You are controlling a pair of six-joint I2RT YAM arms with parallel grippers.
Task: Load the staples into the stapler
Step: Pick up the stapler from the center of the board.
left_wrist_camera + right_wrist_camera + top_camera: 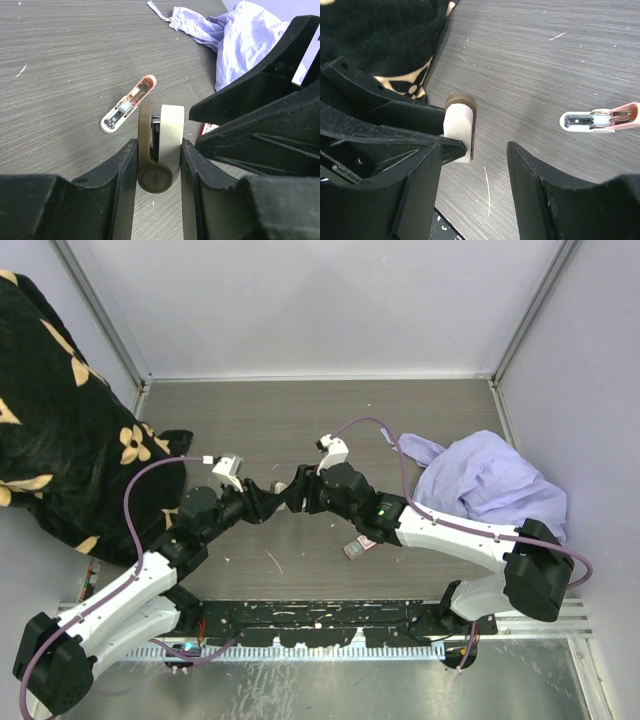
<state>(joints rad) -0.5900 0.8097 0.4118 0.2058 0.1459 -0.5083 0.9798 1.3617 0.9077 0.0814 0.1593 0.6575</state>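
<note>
As left gripper clamps stapler, right gripper (agape)

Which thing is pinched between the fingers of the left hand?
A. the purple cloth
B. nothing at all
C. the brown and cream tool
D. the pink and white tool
C: in the left wrist view the brown and cream tool sits clamped between both fingers of the left hand, while the pink and white tool lies apart on the table.
</note>
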